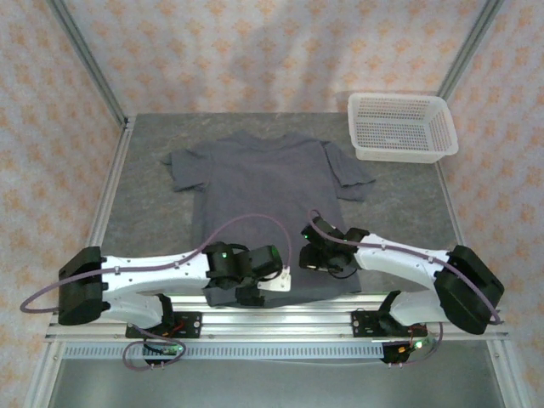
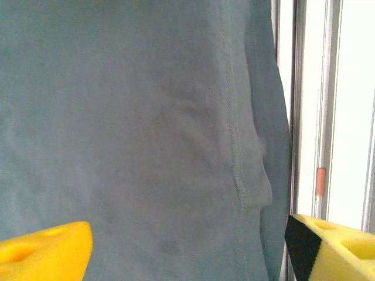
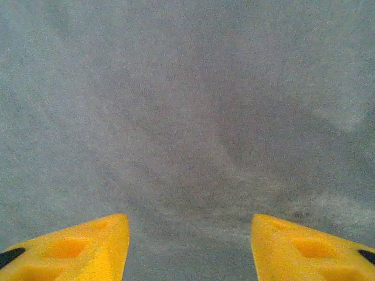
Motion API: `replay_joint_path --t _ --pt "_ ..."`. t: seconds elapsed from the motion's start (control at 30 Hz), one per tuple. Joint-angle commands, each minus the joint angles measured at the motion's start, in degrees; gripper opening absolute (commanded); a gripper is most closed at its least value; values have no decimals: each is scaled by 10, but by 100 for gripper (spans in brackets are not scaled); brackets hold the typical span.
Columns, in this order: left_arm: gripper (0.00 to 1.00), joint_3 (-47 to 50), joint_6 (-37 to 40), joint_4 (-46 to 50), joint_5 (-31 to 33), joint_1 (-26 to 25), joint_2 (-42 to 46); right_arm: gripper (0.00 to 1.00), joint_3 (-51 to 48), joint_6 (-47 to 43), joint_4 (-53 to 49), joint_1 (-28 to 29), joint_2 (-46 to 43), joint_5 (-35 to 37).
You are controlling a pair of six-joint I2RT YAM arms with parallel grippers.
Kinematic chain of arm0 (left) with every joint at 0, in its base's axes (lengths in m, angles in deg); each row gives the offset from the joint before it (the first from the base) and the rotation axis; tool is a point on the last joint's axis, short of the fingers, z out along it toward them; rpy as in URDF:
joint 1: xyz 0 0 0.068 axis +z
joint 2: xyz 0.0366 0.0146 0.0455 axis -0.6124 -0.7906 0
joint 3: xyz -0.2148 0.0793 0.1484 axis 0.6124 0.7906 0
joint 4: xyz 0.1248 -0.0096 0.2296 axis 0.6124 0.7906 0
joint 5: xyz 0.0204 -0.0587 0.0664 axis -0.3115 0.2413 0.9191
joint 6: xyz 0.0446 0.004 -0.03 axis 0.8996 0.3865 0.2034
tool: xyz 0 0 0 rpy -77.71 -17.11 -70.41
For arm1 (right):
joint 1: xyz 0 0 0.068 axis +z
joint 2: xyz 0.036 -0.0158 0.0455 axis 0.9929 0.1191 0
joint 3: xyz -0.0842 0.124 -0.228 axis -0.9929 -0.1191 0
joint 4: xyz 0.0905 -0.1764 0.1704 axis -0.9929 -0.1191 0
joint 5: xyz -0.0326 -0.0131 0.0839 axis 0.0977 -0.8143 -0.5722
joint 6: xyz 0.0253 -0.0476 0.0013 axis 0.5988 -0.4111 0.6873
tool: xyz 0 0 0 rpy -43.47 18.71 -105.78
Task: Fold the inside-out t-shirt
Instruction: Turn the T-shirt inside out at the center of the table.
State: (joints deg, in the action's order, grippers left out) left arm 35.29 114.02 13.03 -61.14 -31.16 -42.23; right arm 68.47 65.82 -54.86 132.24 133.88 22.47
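slate-grey cloth of the inside-out t-shirt (image 1: 263, 183) lies flat in the middle of the worktop (image 1: 140, 204), collar toward the far edge, sleeves out to either side, hem at the near edge. no fold shows yet, so i judge the step in hand to be the reach for the hem. the left hand (image 2: 187, 254) hangs spread over the stitched hem, pinching nothing. the right hand (image 3: 190, 249) is likewise spread above plain cloth, holding nothing. the next move calls for both to drop, nip the thin layers and carry them evenly toward the collar. from above, the arms leave the hem corners in view, and whether any fingertip touches cloth i cannot tell. the white basket (image 1: 399, 127) sits at the far right corner, apart from the shirt.
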Motion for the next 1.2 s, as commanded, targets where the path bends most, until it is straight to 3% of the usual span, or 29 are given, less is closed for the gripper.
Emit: replay_joint_path --t 0.0,0.03,0.2,0.3,0.43,0.63,0.9,1.0,1.17 --pt "87 11 4 14 22 -2 -14 62 13 -21 26 -1 23 40" --pt "87 18 2 -2 18 -2 -16 59 11 -26 37 -2 36 30" --pt "87 41 -26 -58 11 -10 -36 11 11 -37 59 -2 77 7" --pt "87 42 -35 -69 34 -33 -75 0 23 -44 48 -2 58 30" --pt "88 46 -38 -100 85 -55 -122 0 28 -51 22 -10 19 66" --pt "82 64 -41 -122 135 -56 -142 0 -6 -25 35 -59 -60 48" --pt "47 103 -43 -193 178 -55 -82 1 6 -31 49 -66 -67 22" --pt "33 114 -50 -204 197 -55 -65 8 4 -29 56 -66 -51 15" --pt "22 121 -61 -209 208 -55 -46 23 13 -32 49 -66 -49 17"
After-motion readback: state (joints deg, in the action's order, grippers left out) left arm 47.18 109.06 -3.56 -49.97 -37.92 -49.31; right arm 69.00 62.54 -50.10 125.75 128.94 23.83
